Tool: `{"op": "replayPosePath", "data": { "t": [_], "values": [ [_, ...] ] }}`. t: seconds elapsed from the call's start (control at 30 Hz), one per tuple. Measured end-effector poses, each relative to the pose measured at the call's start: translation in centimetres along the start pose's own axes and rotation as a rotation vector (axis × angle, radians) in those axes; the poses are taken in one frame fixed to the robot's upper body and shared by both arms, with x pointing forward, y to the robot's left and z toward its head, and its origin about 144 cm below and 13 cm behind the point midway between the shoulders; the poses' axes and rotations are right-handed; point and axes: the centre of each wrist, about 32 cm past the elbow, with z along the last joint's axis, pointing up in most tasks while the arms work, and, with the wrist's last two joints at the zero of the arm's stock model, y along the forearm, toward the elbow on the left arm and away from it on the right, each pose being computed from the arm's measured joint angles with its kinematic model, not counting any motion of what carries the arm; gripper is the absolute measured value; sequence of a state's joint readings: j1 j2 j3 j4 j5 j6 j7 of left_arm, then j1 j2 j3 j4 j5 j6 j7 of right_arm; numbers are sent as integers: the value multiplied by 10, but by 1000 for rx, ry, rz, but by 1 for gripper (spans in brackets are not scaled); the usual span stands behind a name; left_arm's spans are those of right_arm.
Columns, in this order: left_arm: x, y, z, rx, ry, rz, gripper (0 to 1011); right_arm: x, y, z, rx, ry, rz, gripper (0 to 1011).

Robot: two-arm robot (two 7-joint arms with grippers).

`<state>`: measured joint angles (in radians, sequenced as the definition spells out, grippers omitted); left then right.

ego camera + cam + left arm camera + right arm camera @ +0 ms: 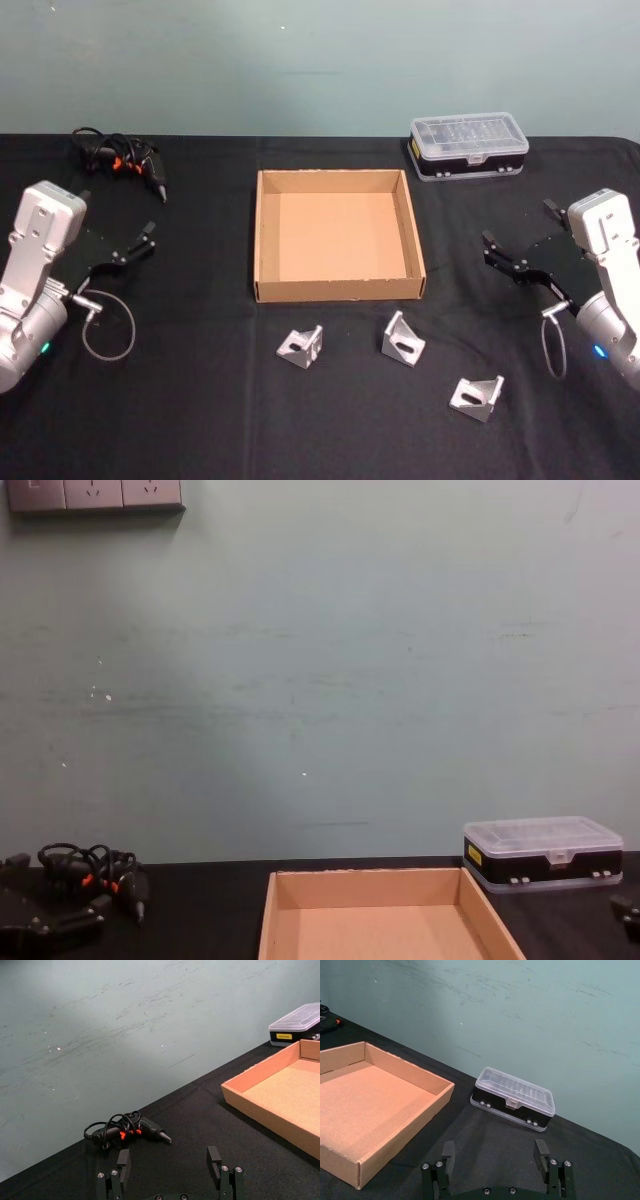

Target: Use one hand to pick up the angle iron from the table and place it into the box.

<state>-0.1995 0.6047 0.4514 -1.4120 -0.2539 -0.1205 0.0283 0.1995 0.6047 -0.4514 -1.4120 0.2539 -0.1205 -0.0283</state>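
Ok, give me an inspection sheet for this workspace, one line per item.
Surface: matte black table.
Job's things: box empty, mid-table; three angle irons on the table in front of it, none touching it.
Clutter: clear-lidded case behind the box's right corner; corded device at far left.
Grippers: left tool open, empty, at the left; right tool open, empty, at the right.
Cables: cable loop at each wrist; cord bundled on the device.
Surroundings: teal wall, sockets.

Even, soft light from above, moderately bright. The wall (100, 1020) carries a paler patch of light in the left wrist view. The black table (200, 420) soaks up shadows; the box (340, 287) holds faint shade along its inner walls
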Motion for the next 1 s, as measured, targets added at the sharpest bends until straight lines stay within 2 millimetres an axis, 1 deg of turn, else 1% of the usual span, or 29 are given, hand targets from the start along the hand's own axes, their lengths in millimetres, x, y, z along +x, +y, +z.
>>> {"op": "replayPosePath", "data": {
  "t": [1.0],
  "values": [
    [0, 0, 0, 0, 0, 0, 1000, 0, 0, 0, 0, 0, 0, 1003]
  ]
}}
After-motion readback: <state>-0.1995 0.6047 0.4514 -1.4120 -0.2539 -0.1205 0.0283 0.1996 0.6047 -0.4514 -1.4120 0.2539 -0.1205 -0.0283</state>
